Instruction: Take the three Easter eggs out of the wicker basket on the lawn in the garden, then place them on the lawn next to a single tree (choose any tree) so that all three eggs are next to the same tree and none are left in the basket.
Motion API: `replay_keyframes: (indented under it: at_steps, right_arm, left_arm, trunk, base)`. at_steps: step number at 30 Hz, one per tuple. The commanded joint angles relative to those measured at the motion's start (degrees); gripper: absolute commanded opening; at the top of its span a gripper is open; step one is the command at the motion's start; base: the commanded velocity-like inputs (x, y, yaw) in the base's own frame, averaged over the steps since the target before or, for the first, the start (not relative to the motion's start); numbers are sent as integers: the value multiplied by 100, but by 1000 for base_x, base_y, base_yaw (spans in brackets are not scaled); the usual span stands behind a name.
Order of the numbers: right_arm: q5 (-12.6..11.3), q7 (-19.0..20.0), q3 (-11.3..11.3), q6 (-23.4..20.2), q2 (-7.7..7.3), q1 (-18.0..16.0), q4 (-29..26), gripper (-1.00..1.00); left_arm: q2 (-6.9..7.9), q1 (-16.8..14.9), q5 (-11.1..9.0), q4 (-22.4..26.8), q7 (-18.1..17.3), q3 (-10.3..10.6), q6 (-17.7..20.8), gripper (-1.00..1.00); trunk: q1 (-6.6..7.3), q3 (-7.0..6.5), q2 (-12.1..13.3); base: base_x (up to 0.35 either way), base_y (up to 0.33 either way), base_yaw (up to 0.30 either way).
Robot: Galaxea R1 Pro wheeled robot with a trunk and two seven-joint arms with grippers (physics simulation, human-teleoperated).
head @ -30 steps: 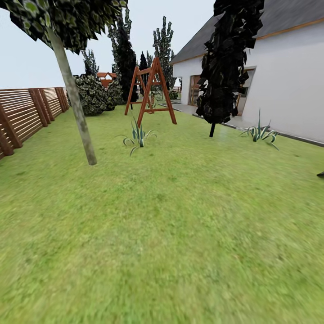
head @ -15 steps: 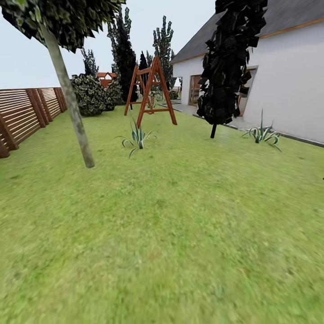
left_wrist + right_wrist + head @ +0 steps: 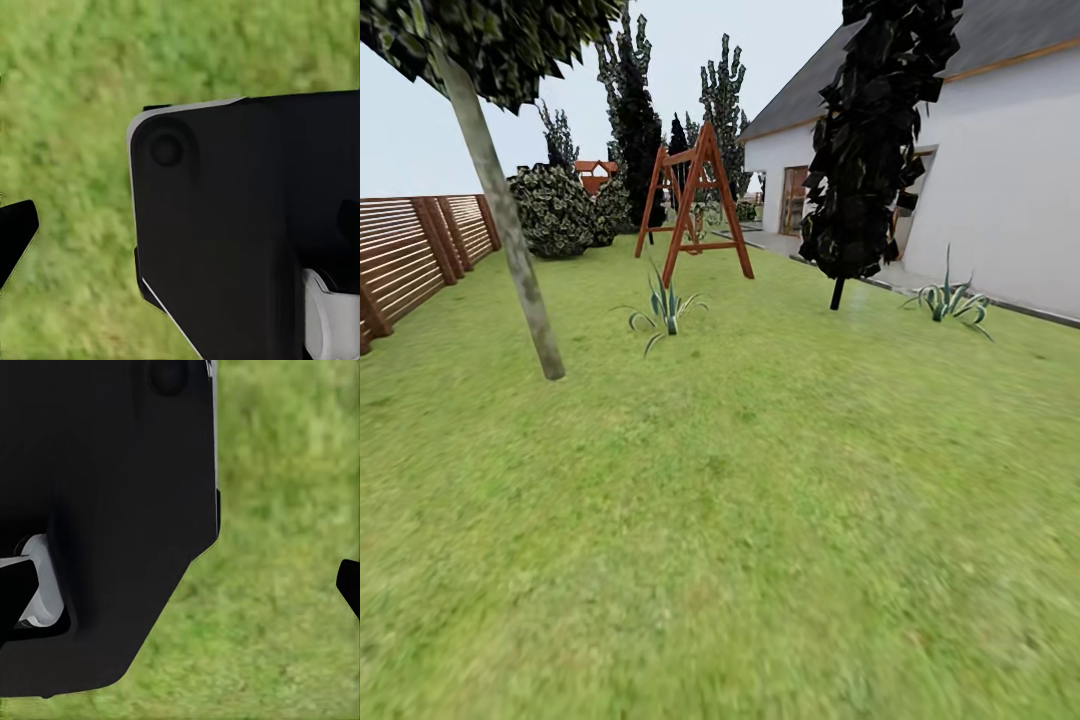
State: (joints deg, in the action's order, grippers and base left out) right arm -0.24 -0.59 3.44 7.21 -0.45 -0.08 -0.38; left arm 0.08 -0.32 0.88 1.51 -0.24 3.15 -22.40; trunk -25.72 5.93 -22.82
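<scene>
Lawn (image 3: pixel 760 520) takes up the whole lower half of the head view, mottled green, running back to the fence and house. White house (image 3: pixel 1000 190) with grey roof stands at far right, a brown door in its wall. Brown slatted fence (image 3: pixel 410 250) runs along the far left.

Tree (image 3: pixel 500 210) with pale grey trunk leans at left, its dark crown at the top corner; trunk meets the grass near the fence side. A dark columnar tree (image 3: pixel 870 140) stands right of centre, in front of the house wall. Red-brown wooden swing frame (image 3: pixel 695 200) sits mid-distance between the two. Round shrub (image 3: pixel 555 210) behind the pale trunk, tall dark conifers beyond.

Two spiky striped plants: one (image 3: pixel 665 305) in front of the swing frame, one (image 3: pixel 950 298) beside the house.

Left wrist view: large black robot body (image 3: pixel 240 225) over grass, one dark fingertip (image 3: pixel 13 236) at the frame edge. Jaw state: cannot tell.

Right wrist view: black body (image 3: pixel 105 510) likewise over grass, a dark fingertip (image 3: pixel 349 581) at the edge. Jaw state: cannot tell. Only grass lies by either finger.
</scene>
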Motion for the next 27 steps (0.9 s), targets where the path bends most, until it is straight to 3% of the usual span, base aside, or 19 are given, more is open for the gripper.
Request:
replay_keyframes:
  at_steps: [1, 27]
  right_arm:
    - [-2, -3, 33, 17, 1, -1, -1, 100]
    - [-3, -3, 34, 13, -4, -1, 3, 100]
  left_arm:
    - [1, -3, 8, -3, 6, 27, -19, 100]
    - [-30, -5, 8, -2, 6, 23, -19, 100]
  trunk:
    - [-6, 10, -10]
    - [-6, 10, -10]
  base:
    - [337, 0, 0]
    - [337, 0, -2]
